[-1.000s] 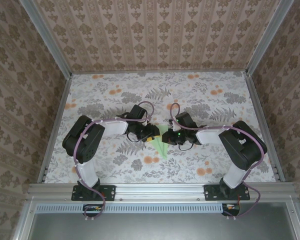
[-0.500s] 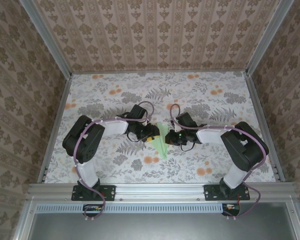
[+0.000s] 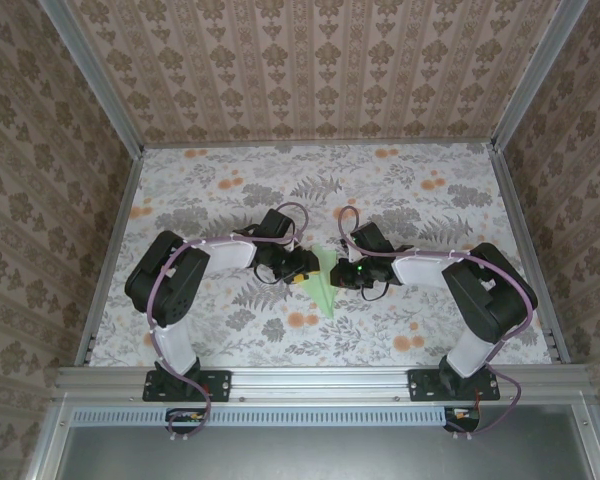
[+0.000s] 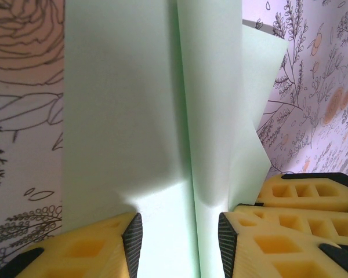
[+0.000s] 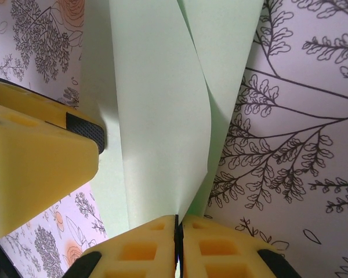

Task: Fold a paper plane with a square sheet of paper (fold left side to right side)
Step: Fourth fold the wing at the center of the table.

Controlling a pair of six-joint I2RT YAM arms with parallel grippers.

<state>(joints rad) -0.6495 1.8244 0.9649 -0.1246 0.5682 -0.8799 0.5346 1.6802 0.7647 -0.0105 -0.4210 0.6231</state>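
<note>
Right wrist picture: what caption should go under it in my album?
Right pincer shut on a flap of the pale-green folded paper plane.

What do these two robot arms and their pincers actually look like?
Both the left arm and right arm have white links, chunky black joints and a lilac cable looping along them. A green light glows on the right wrist. The left gripper and right gripper have yellow fingers with cut-out cells and black ribbed pads.

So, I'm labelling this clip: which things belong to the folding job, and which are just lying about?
Job:
paper plane
left gripper
right gripper, pinching the plane

Just there:
floral tablecloth
patterned walls
</note>
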